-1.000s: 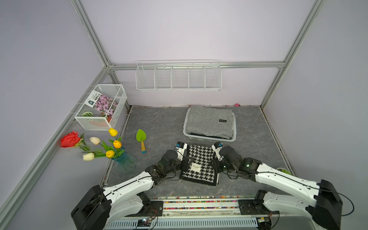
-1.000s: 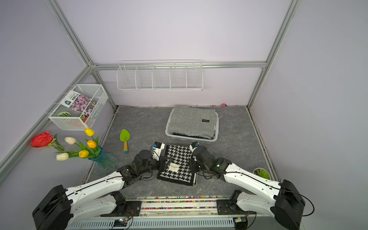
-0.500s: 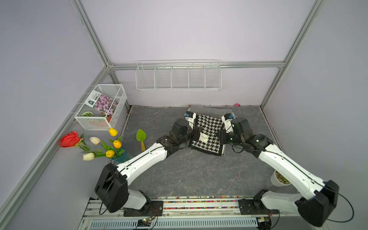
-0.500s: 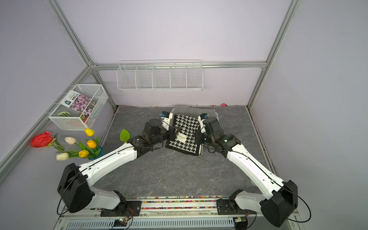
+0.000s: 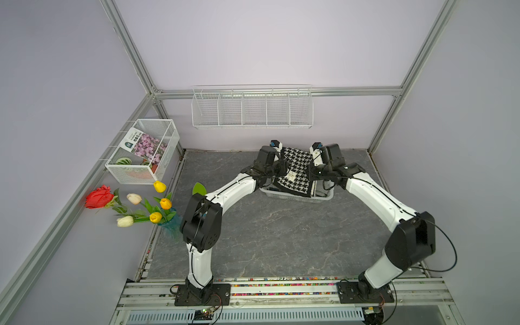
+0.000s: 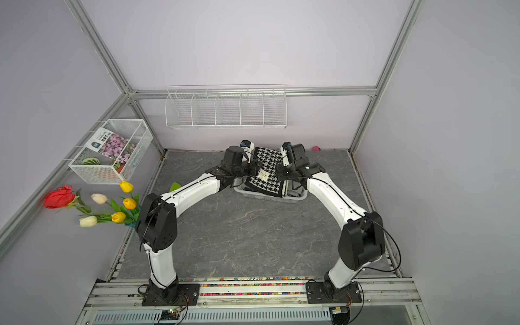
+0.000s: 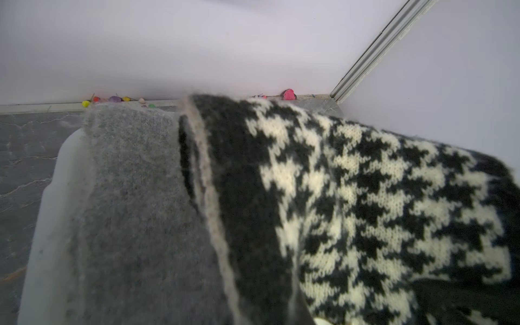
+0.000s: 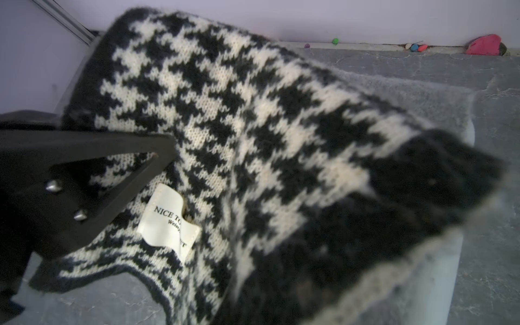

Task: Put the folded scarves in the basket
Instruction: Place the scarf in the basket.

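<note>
The left jaws and the right jaws are clamping shut on opposite side edges of the folded scarf (image 5: 297, 168), which is hanging stretched between them. The basket (image 5: 295, 198) is sitting on the table (image 5: 281, 239) directly below the jaws, and a grey scarf (image 7: 126, 197) is already lying in it. The transport step is judged complete. Lowering, releasing and retracting are outstanding. Whether the hanging edge is touching the basket rim cannot be told.
</note>
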`<action>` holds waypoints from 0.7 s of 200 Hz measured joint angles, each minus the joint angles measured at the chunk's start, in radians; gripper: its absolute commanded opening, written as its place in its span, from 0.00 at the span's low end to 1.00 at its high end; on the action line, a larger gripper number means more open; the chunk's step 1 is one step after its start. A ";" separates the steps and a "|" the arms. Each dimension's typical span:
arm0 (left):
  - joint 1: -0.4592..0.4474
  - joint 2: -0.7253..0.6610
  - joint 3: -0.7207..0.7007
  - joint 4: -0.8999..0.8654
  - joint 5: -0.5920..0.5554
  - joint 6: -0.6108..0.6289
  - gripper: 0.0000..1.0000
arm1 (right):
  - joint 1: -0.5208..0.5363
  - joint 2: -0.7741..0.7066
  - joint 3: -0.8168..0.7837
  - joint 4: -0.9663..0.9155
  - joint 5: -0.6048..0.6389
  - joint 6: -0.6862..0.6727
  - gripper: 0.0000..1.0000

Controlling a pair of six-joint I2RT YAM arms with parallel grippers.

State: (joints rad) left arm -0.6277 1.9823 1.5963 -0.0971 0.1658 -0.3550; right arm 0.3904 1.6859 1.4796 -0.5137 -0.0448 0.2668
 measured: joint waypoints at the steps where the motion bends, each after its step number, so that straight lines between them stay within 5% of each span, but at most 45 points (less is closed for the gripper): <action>1: 0.000 0.003 0.002 0.000 0.001 0.000 0.00 | 0.000 0.002 0.001 0.000 0.000 0.000 0.00; 54: 0.039 0.143 0.131 -0.026 0.088 -0.018 0.00 | -0.049 0.158 0.118 -0.044 0.018 -0.045 0.00; 103: 0.078 0.178 0.136 -0.011 0.186 -0.048 0.00 | -0.058 0.209 0.149 -0.049 0.027 -0.072 0.10; 140: 0.089 0.219 0.159 -0.012 0.220 -0.052 0.12 | -0.064 0.266 0.167 -0.051 0.048 -0.085 0.29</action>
State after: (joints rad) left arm -0.5388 2.2017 1.7554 -0.1093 0.3862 -0.4068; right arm 0.3260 1.9522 1.6466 -0.5648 0.0029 0.1814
